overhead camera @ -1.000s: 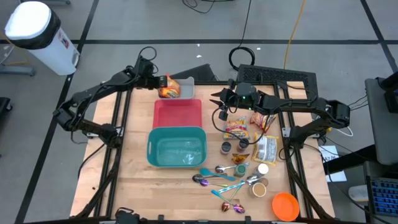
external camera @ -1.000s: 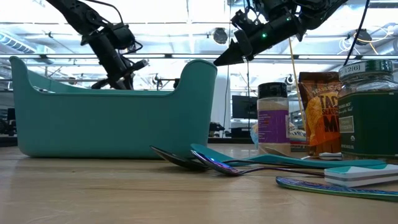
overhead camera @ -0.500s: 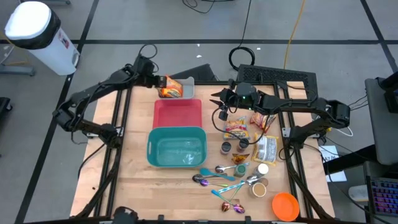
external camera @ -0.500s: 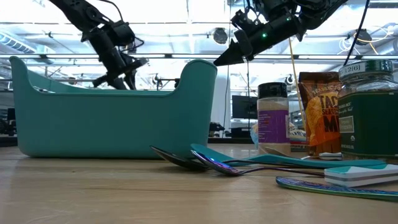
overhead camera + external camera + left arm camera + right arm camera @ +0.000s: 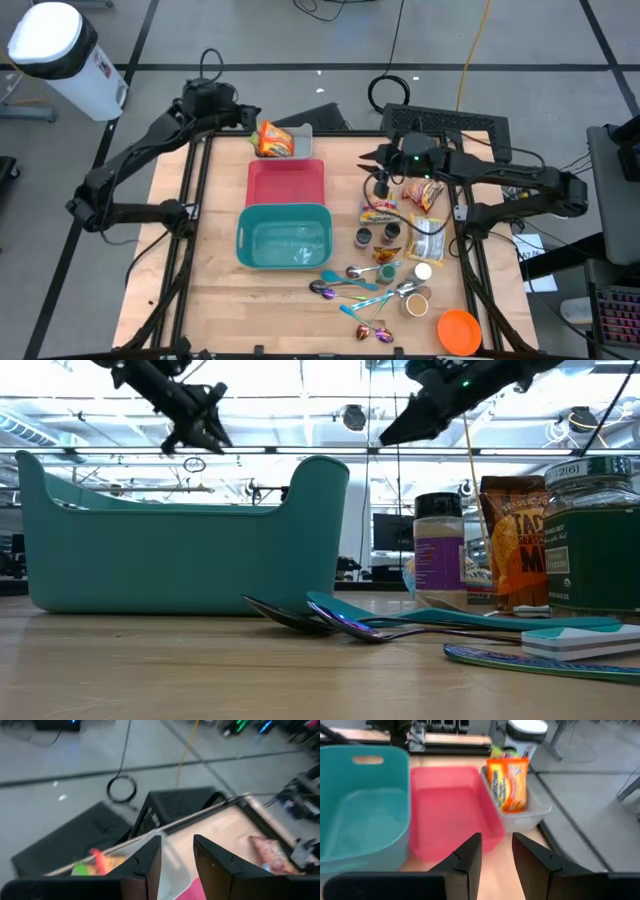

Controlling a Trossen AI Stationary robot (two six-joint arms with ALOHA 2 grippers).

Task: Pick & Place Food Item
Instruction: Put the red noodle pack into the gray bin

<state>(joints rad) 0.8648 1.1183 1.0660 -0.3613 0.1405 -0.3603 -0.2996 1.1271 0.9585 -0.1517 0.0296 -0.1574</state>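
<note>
"2(6)" on jar lid

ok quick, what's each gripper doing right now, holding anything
left gripper: open, empty, above the clear bin.
right gripper: open, empty, near the snack bags.

High view looked straight down, far above teal bin. Low view sat at tabletop level, close before same bin, facing room. Right wrist view looked over bin toward pink tray; left wrist view faced floor beyond table.

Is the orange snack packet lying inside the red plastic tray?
No, the orange snack packet stands in the clear plastic bin beside the red plastic tray.
</note>
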